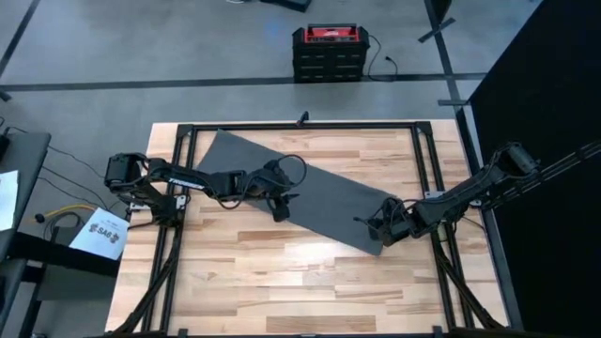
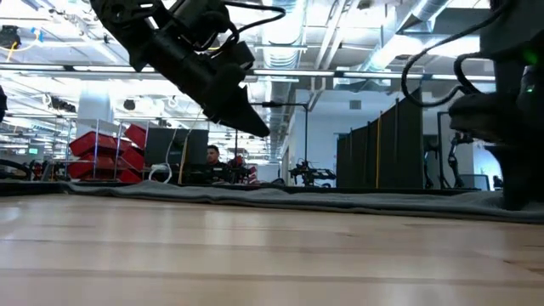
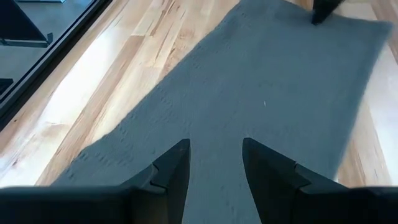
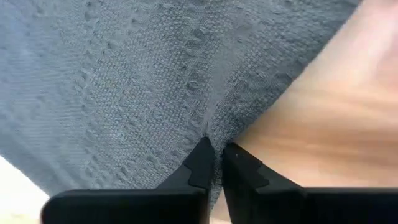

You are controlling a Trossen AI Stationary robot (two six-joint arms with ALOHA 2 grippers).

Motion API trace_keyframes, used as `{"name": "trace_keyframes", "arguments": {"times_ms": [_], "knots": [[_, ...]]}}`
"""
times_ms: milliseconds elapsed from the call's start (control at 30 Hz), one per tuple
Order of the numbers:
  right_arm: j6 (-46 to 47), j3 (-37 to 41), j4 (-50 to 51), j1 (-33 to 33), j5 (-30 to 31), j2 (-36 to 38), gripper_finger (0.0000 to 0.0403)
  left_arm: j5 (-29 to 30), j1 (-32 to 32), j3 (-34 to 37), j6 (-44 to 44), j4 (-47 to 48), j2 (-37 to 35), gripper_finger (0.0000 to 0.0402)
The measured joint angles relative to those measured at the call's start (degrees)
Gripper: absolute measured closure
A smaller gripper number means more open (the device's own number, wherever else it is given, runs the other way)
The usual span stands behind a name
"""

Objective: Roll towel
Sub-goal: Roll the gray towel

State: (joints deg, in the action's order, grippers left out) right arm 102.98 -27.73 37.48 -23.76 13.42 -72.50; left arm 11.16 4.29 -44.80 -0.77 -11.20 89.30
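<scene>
Beneath both tools, the pale wooden plank desk (image 1: pixel 282 272) carries the plain dark grey rectangular cloth towel (image 1: pixel 319 192), which lies flat and unrolled, slanting across the desk, its 2 ends one under each arm.

The right tool (image 1: pixel 384 229) sits at the towel's end nearest it, fingers drawn almost together on a small pinch of the cloth's edge, as the right wrist view shows (image 4: pixel 214 163). The left tool (image 1: pixel 280 208) hovers above the towel's middle, clear of it in the low view (image 2: pixel 251 123), with its fingers spread and nothing between them (image 3: pixel 214 165).

The main risk, as I judge it, lies in that pinch. It takes only a narrow bit of the hem, so a soft cloth this much larger than the tool could slip free when pulled, or the corner alone could fold over while the rest of the edge stays flat, giving a crooked, cone-shaped roll. Because the towel lies slantwise, a roll started at 1 corner would also tend to run off line.

A second risk: the left tool, descending onto the middle, could pin or bunch the cloth ahead of the roll.
</scene>
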Motion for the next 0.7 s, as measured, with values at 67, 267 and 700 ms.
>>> {"name": "trace_keyframes", "arguments": {"times_ms": [67, 267, 700], "knots": [[-0.3, -2.1, 8.4, 0.0, -1.2, -0.1, 0.0393, 0.0, 0.0, 0.0, 0.4, 0.4, 0.0, 0.0268], [-4.2, -8.2, 24.5, 0.8, -5.9, 0.2, 0.0397, 0.0, 0.0, 0.0, 0.0, 0.4, 0.0, 0.0268], [-16.1, -8.5, 15.3, 10.8, -1.9, -0.1, 0.0397, 0.0, 0.1, 0.0, -0.7, -0.2, 0.0, 0.0268]]}}
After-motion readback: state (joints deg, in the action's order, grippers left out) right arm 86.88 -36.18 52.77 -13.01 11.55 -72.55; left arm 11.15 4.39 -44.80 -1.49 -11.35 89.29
